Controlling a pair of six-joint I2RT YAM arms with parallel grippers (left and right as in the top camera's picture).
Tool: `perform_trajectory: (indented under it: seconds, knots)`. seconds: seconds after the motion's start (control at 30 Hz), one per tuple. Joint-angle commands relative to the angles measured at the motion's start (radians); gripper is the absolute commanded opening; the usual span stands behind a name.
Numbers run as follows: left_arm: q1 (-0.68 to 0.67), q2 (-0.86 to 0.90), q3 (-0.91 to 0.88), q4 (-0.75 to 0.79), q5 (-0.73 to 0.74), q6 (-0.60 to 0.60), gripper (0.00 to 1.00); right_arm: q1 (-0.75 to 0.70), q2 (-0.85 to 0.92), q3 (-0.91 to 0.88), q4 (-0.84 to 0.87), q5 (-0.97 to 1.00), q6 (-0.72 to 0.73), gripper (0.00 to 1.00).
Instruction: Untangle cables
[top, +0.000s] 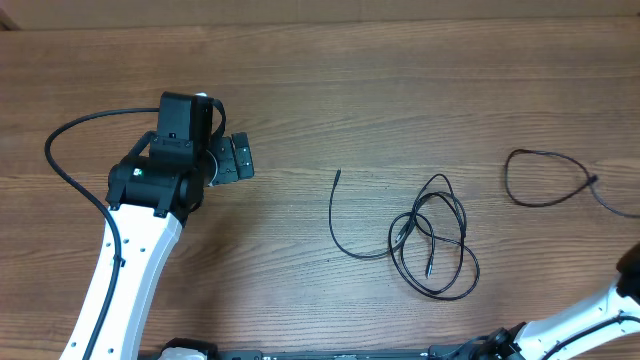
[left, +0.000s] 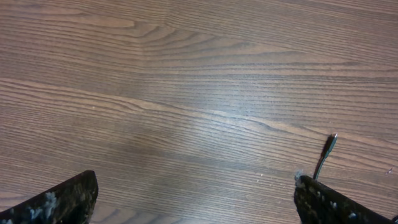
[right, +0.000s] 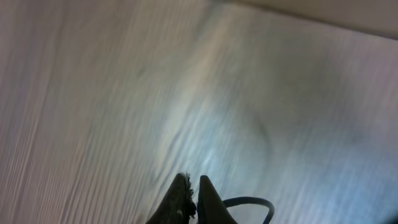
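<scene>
A loose tangle of thin black cables (top: 432, 240) lies right of the table's middle, with one free end running up to the left. That plug end also shows in the left wrist view (left: 328, 149), beside the right finger. A separate cable loop (top: 545, 180) lies at the far right and runs off the right edge. My left gripper (top: 238, 158) is open and empty above bare wood (left: 196, 199), left of the tangle. My right gripper (right: 194, 186) is shut, with a thin black cable (right: 255, 202) looping out from its fingers. Only part of the right arm (top: 600, 305) shows in the overhead view.
The wooden table (top: 400, 80) runs across the whole view. The left arm's own thick black wire (top: 70, 150) arcs out at the far left. The far table edge (right: 311, 15) shows at the top of the blurred right wrist view.
</scene>
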Motion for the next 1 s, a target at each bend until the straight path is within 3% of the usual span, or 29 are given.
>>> perform_trajectory:
  seconds: [0.0, 0.07, 0.17, 0.27, 0.43, 0.6, 0.73, 0.97]
  knots:
    - [0.005, 0.002, 0.008, 0.000, -0.012, 0.011, 1.00, 0.079, 0.007, -0.007, -0.006, -0.061, -0.145, 0.04]
    - [0.005, 0.002, 0.008, 0.000, -0.012, 0.011, 1.00, 0.130, 0.007, -0.007, -0.021, -0.061, -0.206, 0.11]
    - [0.005, 0.002, 0.008, 0.000, -0.012, 0.011, 1.00, 0.189, 0.007, -0.007, -0.059, -0.056, -0.266, 0.34]
    - [0.005, 0.002, 0.008, 0.000, -0.012, 0.011, 1.00, 0.199, 0.007, -0.007, -0.093, -0.053, -0.266, 1.00]
    - [0.005, 0.002, 0.008, 0.000, -0.012, 0.011, 1.00, 0.204, 0.007, -0.007, -0.171, -0.124, -0.278, 1.00]
    - [0.005, 0.002, 0.008, 0.000, -0.012, 0.011, 1.00, 0.257, 0.007, -0.007, -0.303, -0.275, -0.400, 1.00]
    - [0.005, 0.002, 0.008, 0.000, -0.012, 0.011, 1.00, 0.369, 0.007, -0.020, -0.394, -0.402, -0.572, 1.00]
    - [0.005, 0.002, 0.008, 0.000, -0.012, 0.011, 1.00, 0.601, 0.007, -0.207, -0.364, -0.356, -0.573, 1.00]
